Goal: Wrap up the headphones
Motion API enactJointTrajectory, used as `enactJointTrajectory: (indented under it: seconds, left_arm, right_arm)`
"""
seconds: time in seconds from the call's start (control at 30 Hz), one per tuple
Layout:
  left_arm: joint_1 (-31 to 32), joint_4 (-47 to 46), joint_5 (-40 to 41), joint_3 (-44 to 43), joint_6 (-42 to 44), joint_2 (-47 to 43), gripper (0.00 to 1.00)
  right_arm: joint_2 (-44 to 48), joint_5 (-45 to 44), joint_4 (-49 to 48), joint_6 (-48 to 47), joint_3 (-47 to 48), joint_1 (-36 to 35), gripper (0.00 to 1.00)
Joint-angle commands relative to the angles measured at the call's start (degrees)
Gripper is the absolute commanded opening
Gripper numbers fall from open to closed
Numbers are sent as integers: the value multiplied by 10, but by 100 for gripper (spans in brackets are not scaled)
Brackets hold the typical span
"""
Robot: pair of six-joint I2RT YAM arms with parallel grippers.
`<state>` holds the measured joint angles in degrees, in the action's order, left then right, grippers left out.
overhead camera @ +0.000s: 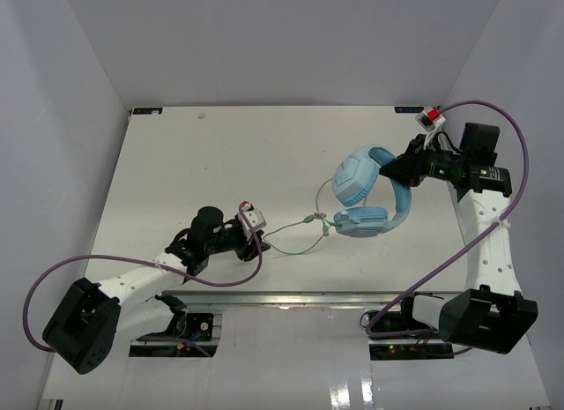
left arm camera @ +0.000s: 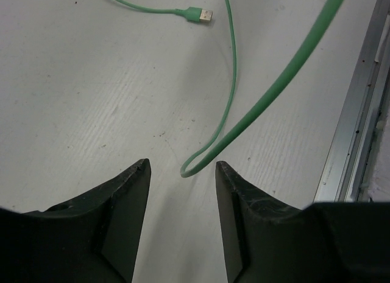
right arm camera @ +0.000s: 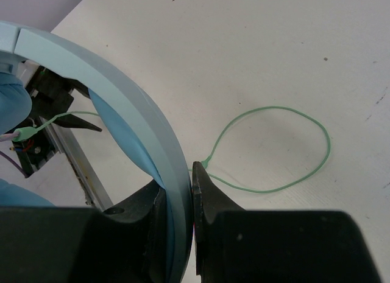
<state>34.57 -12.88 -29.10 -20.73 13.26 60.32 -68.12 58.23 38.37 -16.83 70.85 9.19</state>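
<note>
Right hand (overhead camera: 398, 169) is clamping the headband (right arm camera: 116, 91) of the headphones (overhead camera: 368, 197), with one finger pressing on each side of the light blue band. The headphones are sitting over the right part of the table (overhead camera: 203, 163), near its right edge and about midway between the far and near edges. Their two ear cups (overhead camera: 356, 182) are pointing toward the table's middle. The thin green cable (overhead camera: 295, 236) is looping just left of the cups and trailing left toward the near edge. There the left hand (overhead camera: 256, 243) is hovering low with its fingers apart. In the left wrist view a bend of the cable (left arm camera: 234, 82) is lying between the two spread fingertips, touching neither, and the small plug (left arm camera: 200, 15) is lying flat on the table farther out. The metal rail (left arm camera: 353, 131) along the near edge is running just beside that hand.
</note>
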Motion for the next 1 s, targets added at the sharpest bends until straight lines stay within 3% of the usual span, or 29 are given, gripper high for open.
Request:
enactJointTrajectory:
  seconds: [0.0,0.23,0.5,0.63,0.87,0.97]
  left_arm:
    - [-3,-40,-12,-19,-5,27,55]
    - [-3,-111,-36,-20,-52,42,49]
    - [-3,-211,-53,9,-120,48,54]
    - [-3,-255,-60,18,-159,66,50]
    - [-3,-298,-101,9,-198,109,3]
    - [-3,-277,-105,-2,-191,103,0]
  right_arm:
    - [0,62,-18,64,42,-2,8]
    - [-1,77,-27,86,44,-2,8]
    - [-2,90,-46,115,37,-2,8]
    - [-2,97,-52,125,37,-2,8]
    - [-1,99,-56,135,44,-3,8]
    - [1,94,-54,135,43,-3,8]
